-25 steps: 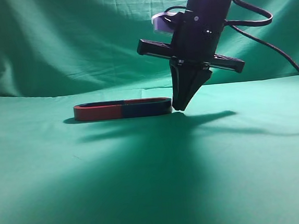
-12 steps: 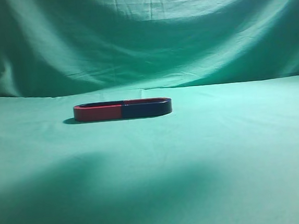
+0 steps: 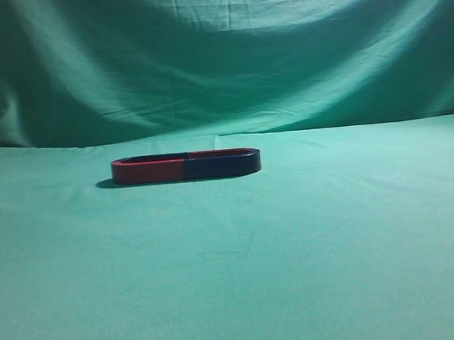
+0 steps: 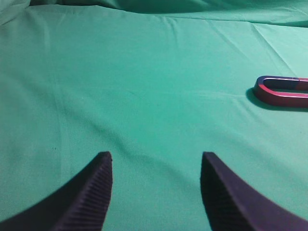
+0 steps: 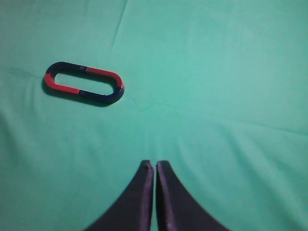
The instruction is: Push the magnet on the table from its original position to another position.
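The magnet (image 3: 223, 166), with its dark navy arm in front and red arm behind, lies flat on the green table (image 3: 297, 243). It forms the right half of a closed oval with a second U-shaped magnet. In the right wrist view the magnet (image 5: 105, 96) lies up and to the left of my right gripper (image 5: 155, 163), well apart from it. That gripper is shut and empty above the cloth. My left gripper (image 4: 156, 159) is open and empty over bare cloth. Neither gripper shows in the exterior view. All but the end of the magnet's red arm is out of the left wrist view.
The second U-shaped magnet (image 3: 148, 172), red arm in front, joins the task magnet end to end. Its bend also shows in the left wrist view (image 4: 284, 98) and in the right wrist view (image 5: 62, 88). A green cloth backdrop (image 3: 217, 51) hangs behind the table.
The right arm stood with its shut jaws at the oval's right end, then rose out of the exterior view. Its shadow has left the cloth. Both magnets lie where they were.
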You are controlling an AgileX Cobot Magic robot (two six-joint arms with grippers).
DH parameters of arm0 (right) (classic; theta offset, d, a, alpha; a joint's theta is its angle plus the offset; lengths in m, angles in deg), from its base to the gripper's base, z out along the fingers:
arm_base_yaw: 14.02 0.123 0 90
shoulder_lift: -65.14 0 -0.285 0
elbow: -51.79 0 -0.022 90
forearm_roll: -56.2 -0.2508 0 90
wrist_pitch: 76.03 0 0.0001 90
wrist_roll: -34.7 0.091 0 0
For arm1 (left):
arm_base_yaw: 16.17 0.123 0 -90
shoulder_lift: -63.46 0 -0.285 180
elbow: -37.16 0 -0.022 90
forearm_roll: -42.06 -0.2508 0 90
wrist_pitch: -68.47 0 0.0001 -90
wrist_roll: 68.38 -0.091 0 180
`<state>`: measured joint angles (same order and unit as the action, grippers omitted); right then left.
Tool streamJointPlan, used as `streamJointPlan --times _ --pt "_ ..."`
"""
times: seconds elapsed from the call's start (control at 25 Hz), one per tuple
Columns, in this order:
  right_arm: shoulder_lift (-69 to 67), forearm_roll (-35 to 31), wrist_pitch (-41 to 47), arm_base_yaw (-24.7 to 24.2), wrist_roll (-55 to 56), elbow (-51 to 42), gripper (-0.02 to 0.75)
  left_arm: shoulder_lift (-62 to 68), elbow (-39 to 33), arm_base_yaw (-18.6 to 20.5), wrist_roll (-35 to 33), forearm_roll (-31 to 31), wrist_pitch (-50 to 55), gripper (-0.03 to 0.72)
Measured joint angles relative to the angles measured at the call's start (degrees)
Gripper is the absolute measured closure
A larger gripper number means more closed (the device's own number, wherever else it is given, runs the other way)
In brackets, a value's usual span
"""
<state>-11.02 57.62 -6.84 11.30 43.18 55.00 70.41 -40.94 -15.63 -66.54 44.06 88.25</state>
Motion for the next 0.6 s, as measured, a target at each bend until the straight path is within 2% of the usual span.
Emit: streamJointPlan --times 0.6 --pt "39.74 0.72 -14.93 0.00 0.93 -33.11 0.738 0.00 0.00 0.00 0.00 0.00 0.00 0.289"
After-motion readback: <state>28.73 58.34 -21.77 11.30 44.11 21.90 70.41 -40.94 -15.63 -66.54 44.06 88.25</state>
